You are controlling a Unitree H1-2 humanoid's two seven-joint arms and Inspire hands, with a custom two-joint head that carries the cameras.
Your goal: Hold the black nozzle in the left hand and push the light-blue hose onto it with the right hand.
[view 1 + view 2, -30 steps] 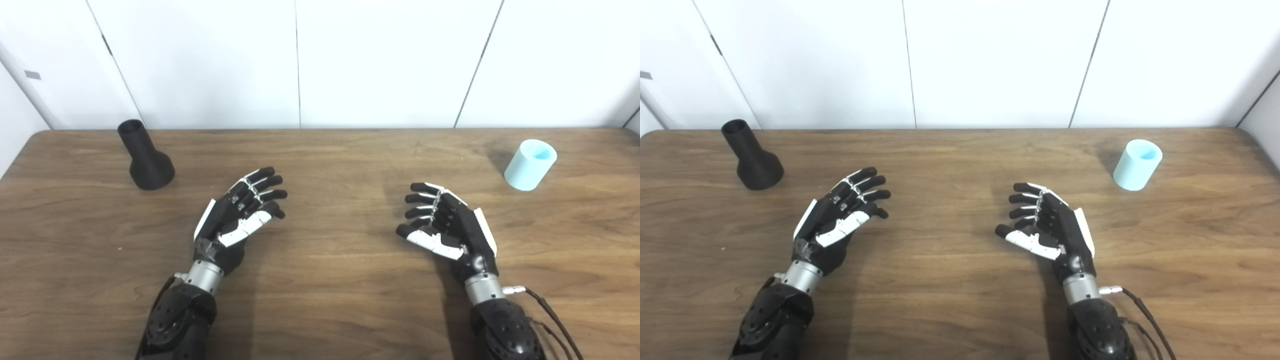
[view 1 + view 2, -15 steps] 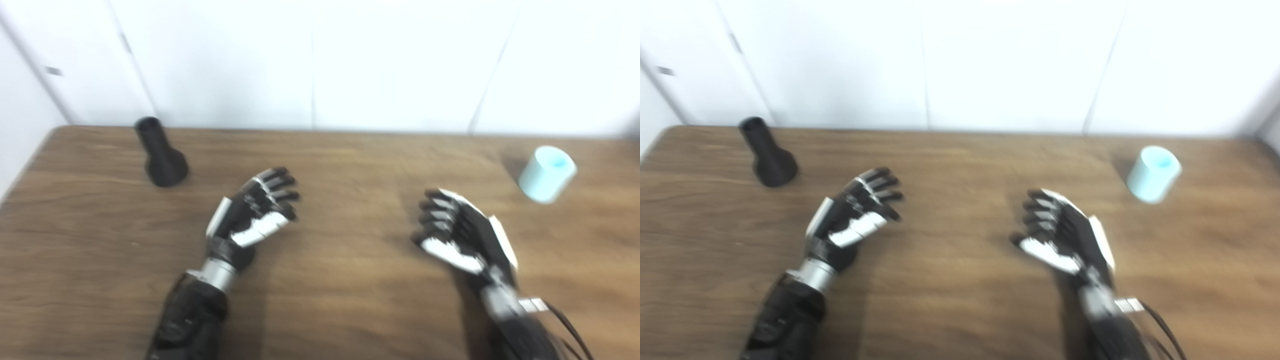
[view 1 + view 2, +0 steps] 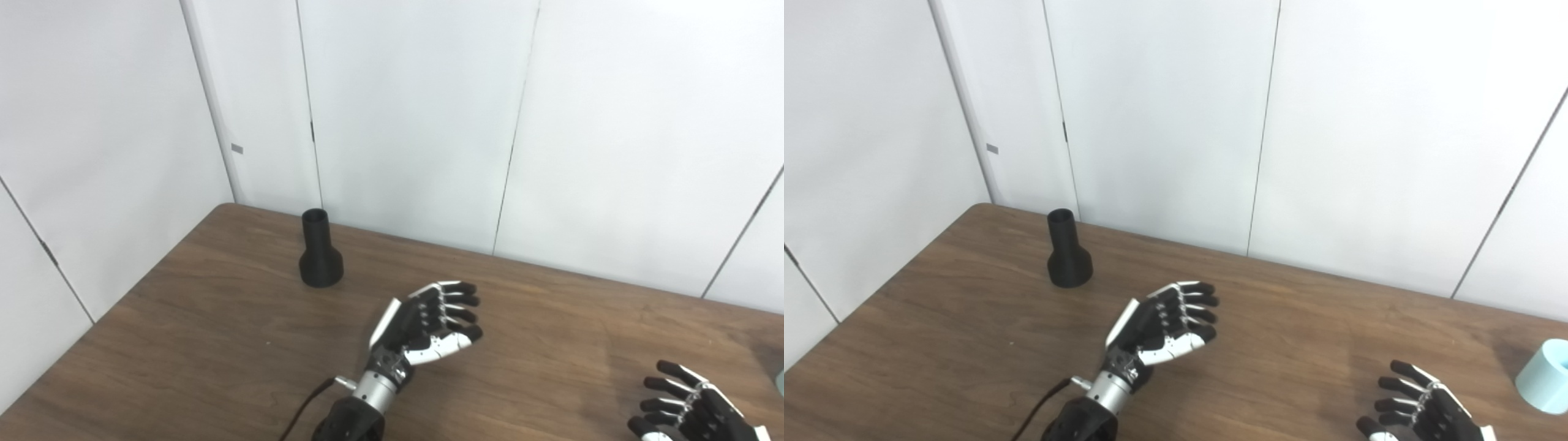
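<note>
Looking down on a dark brown wood-grain counter [image 3: 968,343] with a rounded far-left corner, set against white wall panels [image 3: 1164,122] split by thin dark vertical seams; small grey tag on the left panel seam. Matte black nozzle [image 3: 1068,259] upright near the far-left corner: narrow open tube on top, flaring to a wide round base resting on the counter, well apart from both hands. Light-blue hose [image 3: 1546,376] at the far right edge of the right eye view, cut off by the frame; short pale cylinder, smooth wall, standing on the counter with a soft shadow to its left; barely a sliver visible in the left eye view. Left robot hand [image 3: 1164,324] mid-counter, palm turned up and toward the right, black fingers [image 3: 1200,301] spread and lightly curled, white thumb segment below, holding nothing; silver wrist collar and black forearm behind it, thin dark cable trailing from the wrist to the bottom edge. Nozzle up and to the left of this hand, not touching. Right robot hand [image 3: 1421,409] low at the bottom right, partly cropped, black fingers apart and pointing left, empty; hose to its right, near but clear of it. Faint shadows under both hands on the wood.
</note>
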